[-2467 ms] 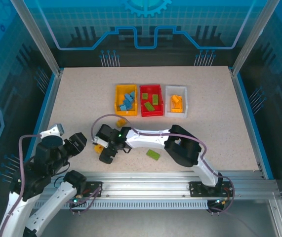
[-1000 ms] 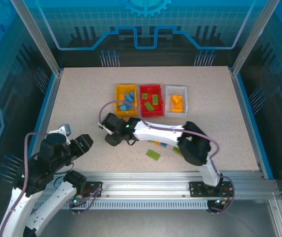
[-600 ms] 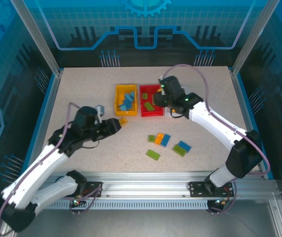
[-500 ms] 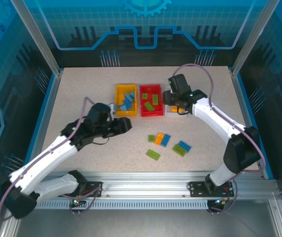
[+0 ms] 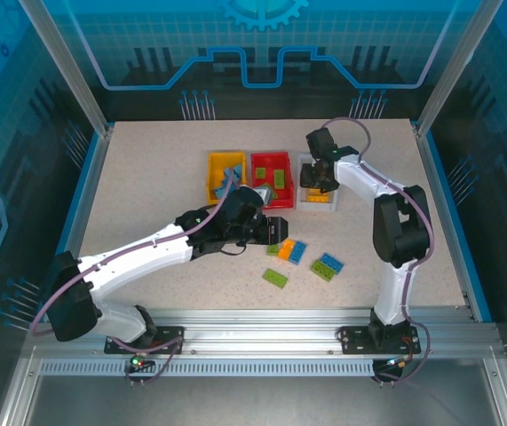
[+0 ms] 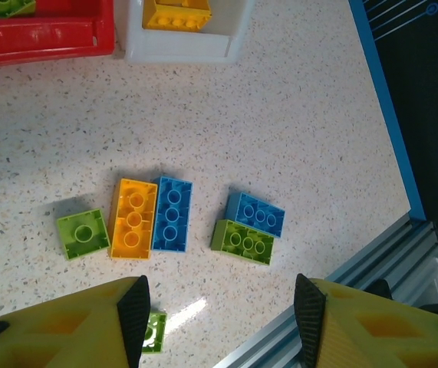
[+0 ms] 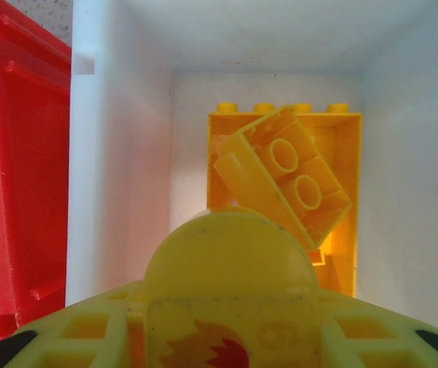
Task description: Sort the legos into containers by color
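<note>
Speckled table (image 5: 146, 177) w/ blue walls (image 5: 13, 98)

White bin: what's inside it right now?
Inside the white bin: a large orange brick with a smaller orange brick tilted on it. A yellow piece in the right gripper covers the near floor.

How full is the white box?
Not empty: the white box holds orange-yellow bricks, one tilted on top of another, with room left.

Speckled table (image 5: 138, 186) bears three containers (image 5: 271, 154) in a row, with several loose legos (image 5: 287, 251) in front of them
</note>
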You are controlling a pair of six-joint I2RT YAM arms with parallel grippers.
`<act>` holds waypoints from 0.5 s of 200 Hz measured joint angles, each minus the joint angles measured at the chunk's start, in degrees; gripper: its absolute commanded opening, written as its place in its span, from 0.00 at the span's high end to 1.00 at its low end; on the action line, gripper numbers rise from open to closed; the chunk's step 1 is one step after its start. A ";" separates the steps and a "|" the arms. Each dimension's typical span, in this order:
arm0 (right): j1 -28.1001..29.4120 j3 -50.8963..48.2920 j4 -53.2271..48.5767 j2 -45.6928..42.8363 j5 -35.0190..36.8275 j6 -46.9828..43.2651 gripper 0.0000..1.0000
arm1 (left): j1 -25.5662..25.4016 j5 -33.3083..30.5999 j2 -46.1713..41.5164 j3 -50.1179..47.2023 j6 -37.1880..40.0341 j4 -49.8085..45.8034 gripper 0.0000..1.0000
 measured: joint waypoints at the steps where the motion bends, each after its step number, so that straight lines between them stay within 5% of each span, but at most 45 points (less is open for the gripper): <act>1: 0.00 0.02 0.00 0.04 0.00 0.02 0.54 | 0.00 -0.09 0.00 0.00 0.02 0.02 0.43; 36: 0.00 0.72 -0.46 0.24 -0.37 0.44 0.42 | -0.04 -0.66 0.04 0.00 0.17 0.44 0.43; 100: 0.61 0.72 -1.77 -5.51 0.22 0.11 0.41 | -0.20 -1.60 0.02 -0.17 0.20 0.24 0.43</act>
